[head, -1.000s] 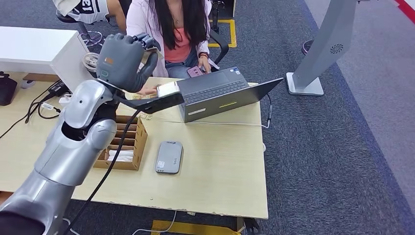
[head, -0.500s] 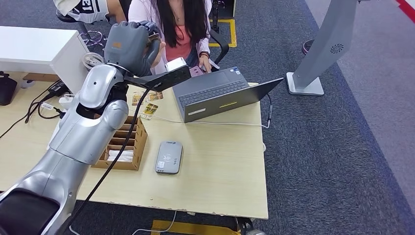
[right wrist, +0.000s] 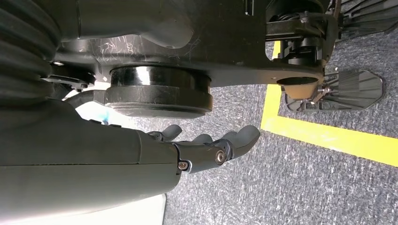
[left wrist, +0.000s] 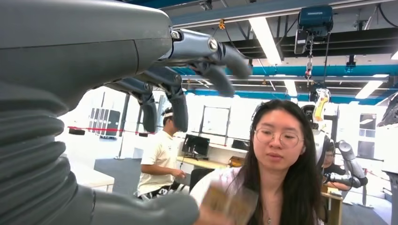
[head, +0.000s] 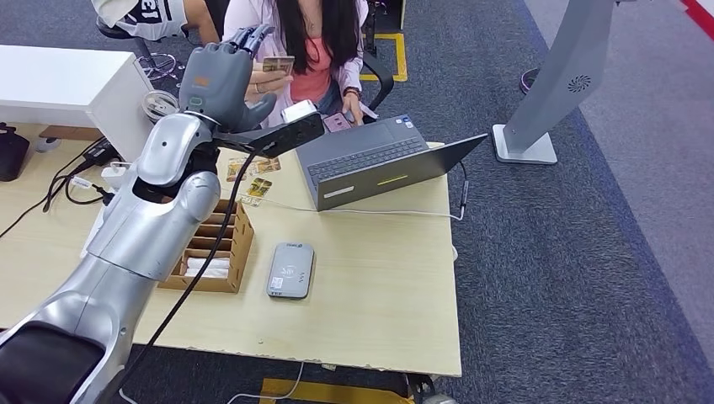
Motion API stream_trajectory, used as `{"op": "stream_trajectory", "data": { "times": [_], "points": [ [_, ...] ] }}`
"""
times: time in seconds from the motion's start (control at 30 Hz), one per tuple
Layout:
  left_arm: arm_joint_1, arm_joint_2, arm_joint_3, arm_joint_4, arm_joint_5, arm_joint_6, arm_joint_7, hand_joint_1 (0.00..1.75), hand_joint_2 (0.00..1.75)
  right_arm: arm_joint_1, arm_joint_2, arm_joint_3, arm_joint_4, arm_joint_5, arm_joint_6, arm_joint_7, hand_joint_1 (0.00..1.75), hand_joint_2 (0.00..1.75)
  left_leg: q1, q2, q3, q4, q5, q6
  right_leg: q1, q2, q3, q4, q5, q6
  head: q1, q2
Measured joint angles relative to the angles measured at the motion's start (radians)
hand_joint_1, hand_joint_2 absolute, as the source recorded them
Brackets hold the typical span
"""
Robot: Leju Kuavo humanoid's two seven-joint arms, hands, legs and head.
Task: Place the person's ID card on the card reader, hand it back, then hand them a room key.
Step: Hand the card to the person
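The left hand [head: 223,84] is raised toward the seated person [head: 307,50], its fingers [left wrist: 225,61] spread apart and holding nothing. Just beside its fingertips, the person's hand [head: 263,82] holds the ID card [head: 277,64], a small tan card with a printed face, clear of the robot's fingers; in the left wrist view the card [left wrist: 230,204] is a blurred tan shape low in front of the person. The right hand [right wrist: 206,150] hangs over grey carpet, fingers loosely extended, apart, and holding nothing.

On the wooden table [head: 379,286] lies the grey card reader [head: 291,269], flat, with nothing on it. Just beside it stands a brown cardboard box [head: 215,248] divided into compartments, with white cards lying in the near compartment; the arm hides the rest. A few small printed cards [head: 257,187] lie on the table beyond the box, near an open laptop [head: 379,160]
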Motion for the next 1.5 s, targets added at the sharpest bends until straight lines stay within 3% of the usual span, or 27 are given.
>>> {"op": "stream_trajectory", "data": {
  "times": [0.23,0.43,0.5,0.6,0.77,0.9,1.03,1.13,1.27,1.4,1.5],
  "points": [
    [0.083,0.035,0.053,-0.059,0.058,0.167,-0.114,0.00,1.75,0.003,0.000,0.001,0.000,-0.005,-0.002,-0.008,0.00,1.75,0.000,0.000,0.000,0.000,0.000,0.000,0.000,0.000,0.000,0.000,0.000,0.000,0.000,0.000],
    [0.195,0.095,0.123,-0.181,0.196,0.180,-0.251,0.00,1.75,0.010,-0.002,0.001,0.002,-0.012,-0.002,-0.023,0.00,1.75,0.000,0.001,0.000,-0.001,0.000,0.000,0.000,0.001,0.000,0.000,0.000,0.000,0.000,0.000],
    [0.263,0.122,0.165,-0.257,0.364,0.127,-0.363,0.00,1.75,0.014,-0.005,0.001,0.002,-0.022,-0.002,-0.037,0.00,1.75,0.000,0.001,0.000,-0.002,0.000,0.000,0.001,0.002,0.000,0.000,0.000,0.000,0.000,0.000],
    [0.396,0.174,0.268,-0.392,0.691,-0.033,-0.526,0.00,1.75,0.026,-0.010,0.000,0.002,-0.042,-0.002,-0.066,0.00,1.75,0.000,0.004,0.000,-0.002,-0.001,-0.001,0.001,0.005,0.000,0.000,-0.001,0.000,0.000,0.000],
    [0.573,0.266,0.540,-0.494,1.033,-0.335,-0.662,0.00,1.75,0.049,-0.026,-0.011,0.005,-0.066,-0.001,-0.108,0.00,1.75,0.001,0.006,0.001,-0.002,-0.002,-0.002,0.001,0.006,-0.001,0.000,-0.002,-0.002,-0.001,0.000],
    [0.645,0.296,0.706,-0.505,1.047,-0.426,-0.696,0.00,1.75,0.056,-0.036,-0.020,0.006,-0.071,0.000,-0.115,0.00,1.75,0.002,0.005,0.001,-0.002,-0.002,-0.002,0.001,0.004,-0.001,0.000,-0.003,-0.003,-0.002,0.000],
    [0.674,0.299,0.777,-0.517,1.070,-0.442,-0.670,0.00,1.75,0.056,-0.038,-0.022,0.006,-0.072,0.000,-0.118,0.00,1.75,0.001,0.004,0.000,-0.002,-0.002,-0.002,0.001,0.004,0.000,0.000,-0.002,-0.002,-0.001,0.000],
    [0.706,0.307,0.856,-0.508,1.199,-0.507,-0.645,0.00,1.75,0.059,-0.041,-0.025,0.006,-0.073,0.002,-0.131,0.00,1.75,0.000,0.006,0.001,-0.002,-0.002,-0.002,0.001,0.006,0.000,0.000,-0.002,-0.002,0.000,0.000],
    [0.747,0.335,1.034,-0.377,1.380,-0.612,-0.620,0.00,0.00,0.069,-0.053,-0.027,0.006,-0.075,0.013,-0.152,0.00,1.75,0.000,0.006,0.001,-0.002,-0.003,-0.002,0.001,0.007,-0.001,0.000,-0.003,-0.002,0.000,0.000],
    [0.771,0.378,1.239,-0.083,1.532,-0.613,-0.496,0.00,0.00,0.070,-0.064,-0.026,0.006,-0.065,0.018,-0.154,0.00,0.00,0.001,0.007,0.002,-0.003,-0.004,-0.004,0.001,0.008,-0.001,0.000,-0.004,-0.005,-0.001,0.000],
    [0.815,0.404,1.377,0.149,1.603,-0.531,-0.411,0.00,0.00,0.068,-0.069,-0.024,0.006,-0.053,0.020,-0.144,0.00,0.00,0.001,0.008,0.003,-0.004,-0.005,-0.005,0.001,0.009,-0.001,0.000,-0.005,-0.005,-0.003,0.000]
  ]
}}
